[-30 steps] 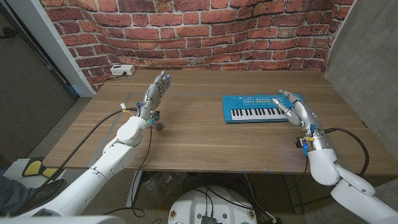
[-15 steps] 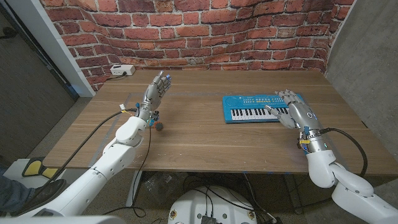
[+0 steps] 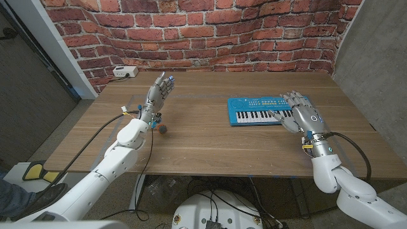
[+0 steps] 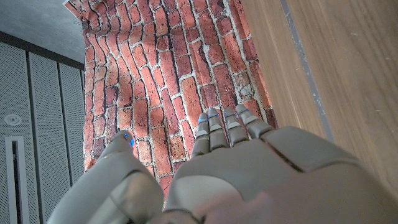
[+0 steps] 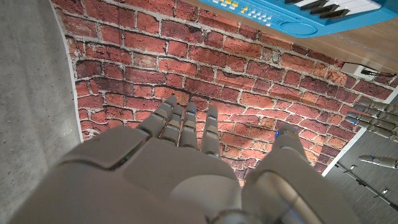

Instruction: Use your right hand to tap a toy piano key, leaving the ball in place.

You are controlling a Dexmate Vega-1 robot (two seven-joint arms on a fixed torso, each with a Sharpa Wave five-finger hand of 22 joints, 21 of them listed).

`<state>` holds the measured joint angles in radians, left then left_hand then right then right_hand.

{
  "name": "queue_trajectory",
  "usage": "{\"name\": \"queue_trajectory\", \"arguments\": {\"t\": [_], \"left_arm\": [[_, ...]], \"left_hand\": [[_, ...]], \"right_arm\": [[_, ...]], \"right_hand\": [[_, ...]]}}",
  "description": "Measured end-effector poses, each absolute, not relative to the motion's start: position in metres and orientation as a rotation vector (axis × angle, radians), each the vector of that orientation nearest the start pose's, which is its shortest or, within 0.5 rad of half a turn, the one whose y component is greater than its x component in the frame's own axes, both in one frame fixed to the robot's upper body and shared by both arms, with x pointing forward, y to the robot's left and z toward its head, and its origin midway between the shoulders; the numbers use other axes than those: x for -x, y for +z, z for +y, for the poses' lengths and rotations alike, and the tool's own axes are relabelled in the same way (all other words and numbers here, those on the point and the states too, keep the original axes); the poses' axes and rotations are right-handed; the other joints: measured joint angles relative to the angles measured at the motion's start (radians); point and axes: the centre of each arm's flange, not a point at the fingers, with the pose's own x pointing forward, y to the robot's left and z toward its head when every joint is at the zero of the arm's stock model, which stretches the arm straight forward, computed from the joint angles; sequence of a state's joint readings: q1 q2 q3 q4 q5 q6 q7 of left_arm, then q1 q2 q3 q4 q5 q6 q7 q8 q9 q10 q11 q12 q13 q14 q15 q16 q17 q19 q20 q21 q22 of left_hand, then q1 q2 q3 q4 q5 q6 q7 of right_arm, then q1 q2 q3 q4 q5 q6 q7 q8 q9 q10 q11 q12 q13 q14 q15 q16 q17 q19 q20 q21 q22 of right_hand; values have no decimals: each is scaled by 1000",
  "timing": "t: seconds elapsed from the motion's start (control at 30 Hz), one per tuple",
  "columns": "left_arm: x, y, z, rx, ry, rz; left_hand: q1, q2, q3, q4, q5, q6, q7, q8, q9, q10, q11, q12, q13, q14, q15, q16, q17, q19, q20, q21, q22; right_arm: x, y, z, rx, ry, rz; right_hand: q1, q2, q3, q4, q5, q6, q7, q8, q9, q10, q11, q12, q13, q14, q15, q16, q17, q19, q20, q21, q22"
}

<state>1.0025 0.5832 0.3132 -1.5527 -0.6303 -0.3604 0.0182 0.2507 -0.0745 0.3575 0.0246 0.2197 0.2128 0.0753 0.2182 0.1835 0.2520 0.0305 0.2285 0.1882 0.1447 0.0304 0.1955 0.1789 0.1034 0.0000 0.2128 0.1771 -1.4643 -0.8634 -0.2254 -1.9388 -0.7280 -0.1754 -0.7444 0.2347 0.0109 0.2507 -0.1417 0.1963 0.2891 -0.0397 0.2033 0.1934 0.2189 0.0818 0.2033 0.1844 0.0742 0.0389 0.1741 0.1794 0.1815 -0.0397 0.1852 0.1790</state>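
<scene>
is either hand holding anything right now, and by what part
Nothing is held. The right hand is open over the toy piano; the left hand is open, raised near the ball.

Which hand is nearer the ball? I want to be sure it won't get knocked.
Left. The left hand is raised just behind the ball; the right hand is far across the table, over the toy piano.

The toy piano (image 3: pixel 264 112) is set on the worktop (image 3: pixel 210 143), under the right robot hand (image 3: pixel 299 116). The ball (image 3: pixel 163 129) is placed just beside the left robot hand (image 3: pixel 156 98), well apart from the piano.
</scene>
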Motion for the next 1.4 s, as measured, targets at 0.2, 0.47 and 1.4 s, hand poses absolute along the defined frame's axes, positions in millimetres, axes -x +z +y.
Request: {"name": "queue_trajectory", "arguments": {"t": [0.2,0.47,1.4], "left_arm": [[-592,-17,287,23,-228,-732],[-589,-15,289,11,-215,-739],[-589,-12,292,-12,-208,-731]], "left_hand": [[-9,9,0,0,0,9,2,0,0,5,-5,0,0,2,-2,0,0,0,0,0,0],[-9,9,0,0,0,9,2,0,0,5,-5,0,0,5,-5,0,0,0,0,0,0],[-9,9,-3,3,0,20,2,-4,0,9,-9,-8,0,5,-5,-4,0,0,0,0,0]], "right_arm": [[-479,-102,-315,1364,-514,-827],[-486,-108,-314,1385,-482,-766],[-505,-123,-319,1422,-406,-601]], "right_hand": [[-7,7,-6,6,0,8,-7,0,0,-20,9,-4,0,-10,10,0,5,-6,3,0,0],[-22,11,-11,17,0,61,-14,12,-2,-67,-7,-11,0,-45,18,0,5,-39,2,0,5],[-45,21,-19,25,0,201,-61,41,-3,-140,-21,-11,4,-112,47,0,4,-104,22,4,10]]}}
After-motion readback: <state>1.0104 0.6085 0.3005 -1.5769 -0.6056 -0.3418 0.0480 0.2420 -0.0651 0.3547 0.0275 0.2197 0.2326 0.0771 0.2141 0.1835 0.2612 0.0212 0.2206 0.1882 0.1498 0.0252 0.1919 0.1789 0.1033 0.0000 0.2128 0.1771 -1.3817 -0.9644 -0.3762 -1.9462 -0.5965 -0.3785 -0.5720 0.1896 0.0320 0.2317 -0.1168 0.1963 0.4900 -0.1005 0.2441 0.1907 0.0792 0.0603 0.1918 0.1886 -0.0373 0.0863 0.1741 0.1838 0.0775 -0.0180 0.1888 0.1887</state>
